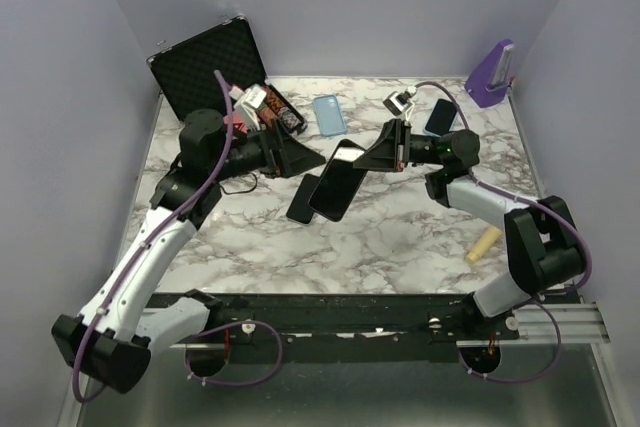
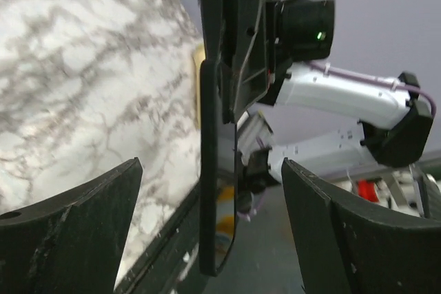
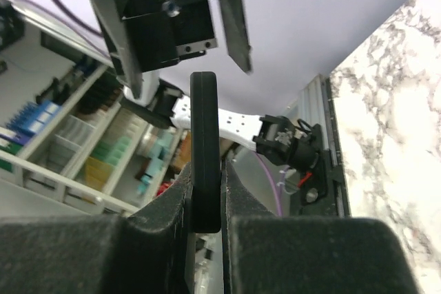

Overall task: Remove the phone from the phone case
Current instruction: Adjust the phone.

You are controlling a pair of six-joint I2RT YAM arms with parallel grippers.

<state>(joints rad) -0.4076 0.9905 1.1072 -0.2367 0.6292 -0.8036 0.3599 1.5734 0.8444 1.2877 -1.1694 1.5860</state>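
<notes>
Phone (image 1: 338,185) above table (image 1: 380,237), box (image 1: 205,72) at far-left corner

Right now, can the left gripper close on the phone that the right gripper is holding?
Probably yes. The left gripper is open and faces the phone, which the right gripper pinches edge-on in the air. Nothing shows between them.

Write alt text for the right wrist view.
The right claw is shut on a black phone-sized slab seen edge-on. The left claw hangs open just beyond it, with the white marble-patterned table at right.
</notes>
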